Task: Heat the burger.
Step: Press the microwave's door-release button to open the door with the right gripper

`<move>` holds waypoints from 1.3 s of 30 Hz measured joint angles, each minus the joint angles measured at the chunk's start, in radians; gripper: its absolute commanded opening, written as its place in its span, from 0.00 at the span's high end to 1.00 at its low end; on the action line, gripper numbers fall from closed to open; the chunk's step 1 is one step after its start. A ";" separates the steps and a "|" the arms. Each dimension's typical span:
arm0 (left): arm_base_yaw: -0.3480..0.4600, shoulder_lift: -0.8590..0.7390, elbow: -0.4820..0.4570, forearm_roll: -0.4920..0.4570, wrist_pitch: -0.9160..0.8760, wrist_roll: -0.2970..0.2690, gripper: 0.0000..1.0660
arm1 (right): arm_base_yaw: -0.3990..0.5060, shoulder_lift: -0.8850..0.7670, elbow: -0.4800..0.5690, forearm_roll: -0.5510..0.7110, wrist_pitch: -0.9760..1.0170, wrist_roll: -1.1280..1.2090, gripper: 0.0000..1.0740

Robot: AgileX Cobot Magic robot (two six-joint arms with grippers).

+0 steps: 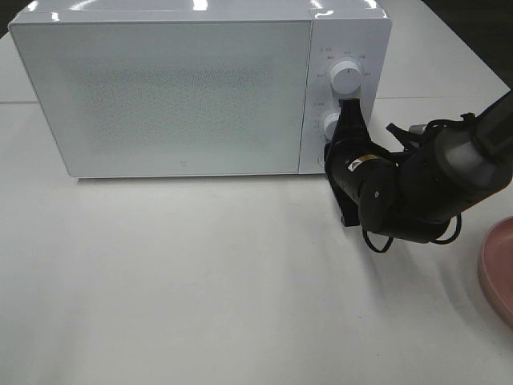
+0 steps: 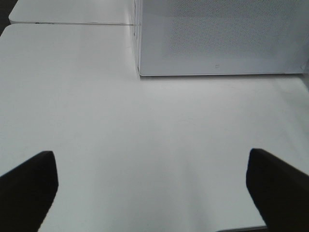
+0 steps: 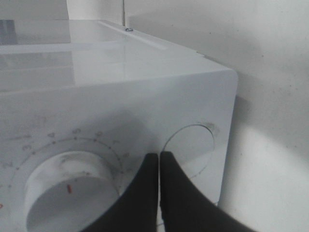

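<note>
At the control strip on the right side of the white microwave (image 1: pixel 176 88), upper middle of the high view, the right end effector (image 1: pixel 350 106) has its two dark fingers pinched fully together with nothing between them. The tips lie just beside the lower timer knob (image 1: pixel 329 125) and below the upper knob (image 1: pixel 346 78). In the right wrist view the closed tips (image 3: pixel 158 157) sit between the numbered timer knob (image 3: pixel 67 188) and a round flush button (image 3: pixel 188 150). Whether they press on the panel or stop just short of it cannot be told.

The burger shows in none of the three views. The microwave door is shut and its speckled front hides the inside. The visible sliver of the pink plate (image 1: pixel 498 269) at the right edge of the high view is bare. The burger is most likely already inside the oven, though that cannot be confirmed.

The left end effector (image 2: pixel 149 159) hangs wide open and empty over bare desk (image 1: pixel 200 281), with the microwave's lower corner ahead of it, and takes no part.

The step in hand appears to be opening the oven by pressing the round button. Fingers pinched shut cannot wrap the knob, so the next move calls for pushing the closed tips into the round button to open the door. The push must stay light enough that the microwave does not slide.
</note>
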 measured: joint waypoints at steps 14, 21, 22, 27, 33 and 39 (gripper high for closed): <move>0.000 0.000 0.000 0.000 0.000 0.000 0.08 | -0.004 0.044 -0.009 0.000 -0.004 0.003 1.00; 0.000 0.000 0.000 0.000 0.000 0.000 0.08 | -0.005 0.066 -0.046 0.022 0.008 0.003 1.00; 0.000 0.000 0.000 0.000 0.000 0.000 0.08 | -0.005 0.068 -0.048 0.029 0.007 0.003 1.00; 0.000 0.000 0.000 0.000 0.000 0.000 0.08 | -0.004 0.072 -0.051 0.046 -0.001 0.003 1.00; 0.000 0.000 0.000 0.000 0.000 0.000 0.08 | -0.002 0.075 -0.065 0.066 -0.001 0.003 1.00; 0.000 0.000 0.000 0.000 0.000 0.000 0.08 | 0.010 0.086 -0.105 0.129 -0.001 0.002 1.00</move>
